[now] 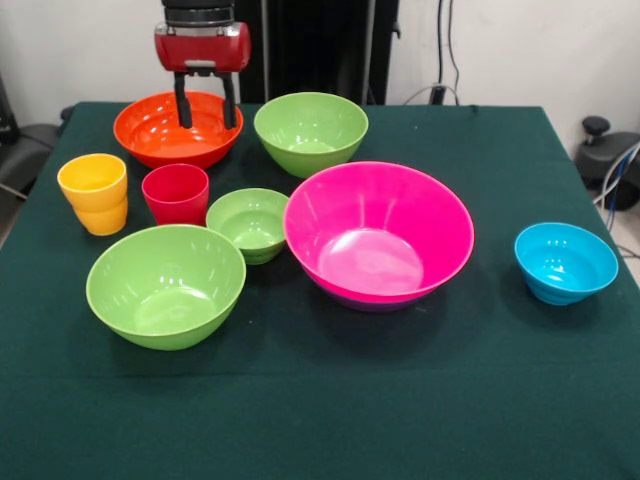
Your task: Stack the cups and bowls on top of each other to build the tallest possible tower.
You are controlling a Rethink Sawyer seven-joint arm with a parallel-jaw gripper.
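My gripper [207, 122] hangs open over the wide orange bowl [150, 130] at the back left, its two black fingers [183, 105] apart with nothing between them. A yellow cup [94, 192] and a red cup [176, 193] stand upright in front of that bowl. One large lime green bowl [311, 131] sits at the back centre, another [165, 285] at the front left, and a small lime green bowl [249, 223] lies between them. The big hot pink bowl [378, 233] rests nested in a purple bowl [372, 303] whose rim just shows beneath. A small sky blue bowl [565, 263] stands alone at the right.
A dark green cloth [320, 400] covers the table. A black chair [20, 150] stands off the left edge. Cables and a black device [610, 160] lie off the right edge.
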